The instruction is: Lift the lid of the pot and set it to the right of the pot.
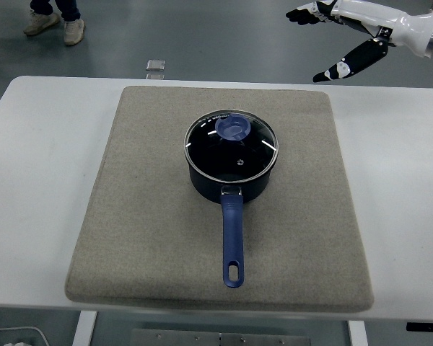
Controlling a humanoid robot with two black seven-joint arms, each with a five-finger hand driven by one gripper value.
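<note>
A dark blue pot (pixel 231 182) stands in the middle of a beige mat (pixel 151 216), its blue handle (pixel 232 241) pointing toward the table's near edge. A glass lid (pixel 232 146) with a blue knob (pixel 232 129) sits closed on the pot. My right hand (pixel 326 36) is high at the top right, well above and beyond the mat's far right corner, fingers spread and holding nothing. It is far from the lid. The left arm is out of view.
The mat lies on a white table (pixel 36 180). Bare mat shows to the right of the pot (pixel 317 180). A person's feet (pixel 54 21) stand on the floor at the top left. A small square object (pixel 156 65) lies on the floor beyond the table.
</note>
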